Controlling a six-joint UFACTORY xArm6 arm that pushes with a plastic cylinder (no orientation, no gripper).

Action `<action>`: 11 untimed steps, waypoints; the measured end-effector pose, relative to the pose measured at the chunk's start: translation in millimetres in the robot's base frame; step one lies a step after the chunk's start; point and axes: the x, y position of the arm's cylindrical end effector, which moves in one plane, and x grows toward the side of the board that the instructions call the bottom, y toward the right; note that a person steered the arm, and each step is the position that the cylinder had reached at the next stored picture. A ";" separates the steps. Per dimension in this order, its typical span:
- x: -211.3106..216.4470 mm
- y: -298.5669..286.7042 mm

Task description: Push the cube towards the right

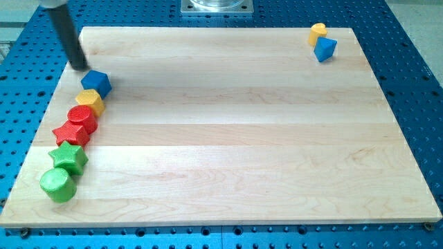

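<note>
Tip poised behind the cube, push not yet made

The rod's tip (82, 68) has no jaws to open or close; the blue cube (96, 82) sits just beside it toward the view's lower right, near the wooden board's (228, 138) left edge. The whole push appears left; bare board stretches rightward beyond the cube.

no readable text, labels or numbers (anywhere)
</note>
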 end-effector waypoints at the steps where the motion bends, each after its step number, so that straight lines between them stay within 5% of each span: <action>1: 0.2 -3.1; 2: 31.0 -10.2; 4: 78.0 80.2; 6: 63.1 101.8; 9: 65.0 246.1; 11: 28.0 244.1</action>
